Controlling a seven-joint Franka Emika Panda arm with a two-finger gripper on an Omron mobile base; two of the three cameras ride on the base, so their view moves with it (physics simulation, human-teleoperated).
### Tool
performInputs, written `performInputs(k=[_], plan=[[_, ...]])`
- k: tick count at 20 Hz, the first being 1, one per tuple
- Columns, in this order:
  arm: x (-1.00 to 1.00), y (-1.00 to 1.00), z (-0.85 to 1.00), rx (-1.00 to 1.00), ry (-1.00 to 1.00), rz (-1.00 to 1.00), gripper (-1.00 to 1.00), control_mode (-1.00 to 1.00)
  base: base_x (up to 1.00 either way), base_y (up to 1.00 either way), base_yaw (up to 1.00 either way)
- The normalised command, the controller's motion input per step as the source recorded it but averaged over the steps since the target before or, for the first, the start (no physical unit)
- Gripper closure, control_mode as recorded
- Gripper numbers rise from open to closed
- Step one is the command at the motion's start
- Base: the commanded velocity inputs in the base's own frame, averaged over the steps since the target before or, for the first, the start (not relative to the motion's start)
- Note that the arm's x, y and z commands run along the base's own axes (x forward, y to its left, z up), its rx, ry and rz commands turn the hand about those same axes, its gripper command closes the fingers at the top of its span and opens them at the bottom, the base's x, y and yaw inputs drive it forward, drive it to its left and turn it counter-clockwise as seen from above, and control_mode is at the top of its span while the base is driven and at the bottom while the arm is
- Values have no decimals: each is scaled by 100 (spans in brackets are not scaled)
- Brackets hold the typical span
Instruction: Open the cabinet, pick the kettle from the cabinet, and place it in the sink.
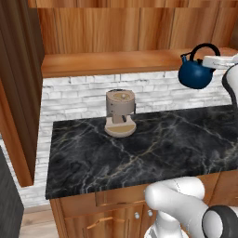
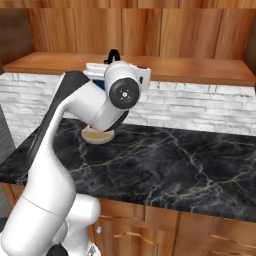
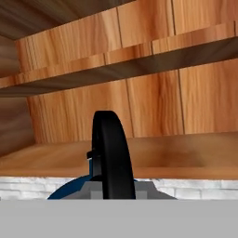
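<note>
The dark-blue kettle with its black loop handle hangs in the air above the counter's right end, just in front of the cabinet's lower wooden shelf. My gripper is shut on the handle from the right, with the kettle body below it. In the right base view my arm covers most of the kettle, and the handle top pokes up behind the hand. The hand view looks past the handle into the open cabinet, with its upper shelf overhead. The sink is out of view.
A tan cylindrical coffee machine stands on the black marble counter against the white brick wall. The cabinet's open door juts out at the left. Base cabinets with drawers lie under the counter.
</note>
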Motion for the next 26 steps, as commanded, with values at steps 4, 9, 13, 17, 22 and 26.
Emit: performInputs(k=[4, 9, 13, 17, 22, 26], plan=[[-50, 7, -5, 0, 0, 4, 100, -100, 0, 0, 0], [-41, 11, -18, 0, 0, 3, 100, -100, 0, 0, 0], [-39, 16, -30, 0, 0, 1, 100, -100, 0, 0, 0], [-36, 21, -39, 0, -1, 0, 100, -100, 0, 0, 0], [-29, 21, -41, 0, -2, 0, 100, -100, 0, 0, 0], [-16, 25, -41, 0, 0, 4, 100, -100, 0, 0, 0]])
